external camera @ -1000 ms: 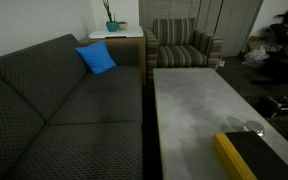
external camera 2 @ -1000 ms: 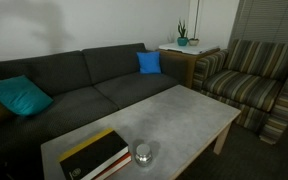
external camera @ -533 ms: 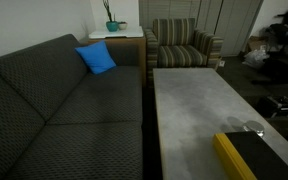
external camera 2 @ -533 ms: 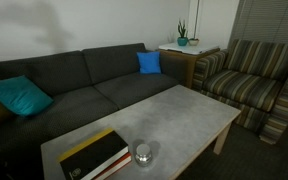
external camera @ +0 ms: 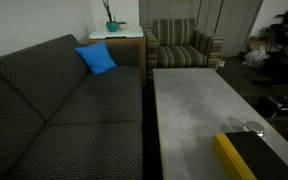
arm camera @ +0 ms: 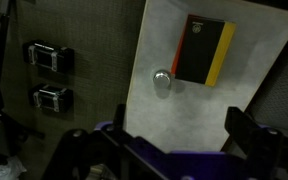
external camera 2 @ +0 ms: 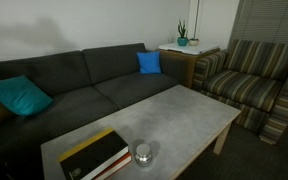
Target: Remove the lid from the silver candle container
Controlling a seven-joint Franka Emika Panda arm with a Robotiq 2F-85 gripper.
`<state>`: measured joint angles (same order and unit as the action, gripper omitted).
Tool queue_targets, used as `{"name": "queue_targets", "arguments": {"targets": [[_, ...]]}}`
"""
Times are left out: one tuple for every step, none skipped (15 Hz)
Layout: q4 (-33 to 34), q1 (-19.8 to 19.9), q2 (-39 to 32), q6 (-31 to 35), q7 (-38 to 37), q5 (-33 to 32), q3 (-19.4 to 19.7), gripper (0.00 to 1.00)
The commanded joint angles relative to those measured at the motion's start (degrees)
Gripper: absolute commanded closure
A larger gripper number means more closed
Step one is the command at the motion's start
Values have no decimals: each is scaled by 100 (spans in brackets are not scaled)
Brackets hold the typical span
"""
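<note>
In the wrist view the end effector (arm camera: pixel 154 135) hangs high above the bench (arm camera: pixel 184 120) with its two fingers spread wide, one at each lower corner of the picture, and nothing between them. The silver candle container (arm camera: pixel 162 82) lies at about 12 o'clock from the midpoint of the fingers and well apart from them, so the coming move looks like a mostly straight descent with a small forward shift. The robot has only one arm, so there is no choice of which is nearer. The arm shows in neither exterior view. The tin is round and so has no long axis to line up with; any finger orientation should suit it, apart from the neighbour beside it. A black book with a yellow edge (arm camera: pixel 204 50) lies at about 1 o'clock from the tin, just beside it; whether they touch cannot be told. In an exterior view the tin (external camera 2: pixel 142 153) is a low, shiny silver disc near the bench's near edge, at 3 o'clock from the book (external camera 2: pixel 94 155). Its lid appears to be on, though no seam is visible.
</note>
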<state>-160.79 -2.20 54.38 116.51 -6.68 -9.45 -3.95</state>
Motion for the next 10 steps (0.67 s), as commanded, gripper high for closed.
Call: {"name": "queue_targets", "arguments": {"targets": [[22,156,-84,23,-52,82,-24,0],[35,212,-161,22,-73,79,-14,0],[59,207,-176,22,-72,79,-17,0],[75,195,-163,20,-71,80,-23,0],[80,187,-136,18,-73,78,-41,0],[80,186,-121,17,-73,78,-45,0],[129,199,-201,-22,-77,58,-67,0],[166,257,-376,63,-21,3,-10,0],[144,297,-497,196,-12,14,68,0],[195,348,-703,240,33,76,215,0]]}}
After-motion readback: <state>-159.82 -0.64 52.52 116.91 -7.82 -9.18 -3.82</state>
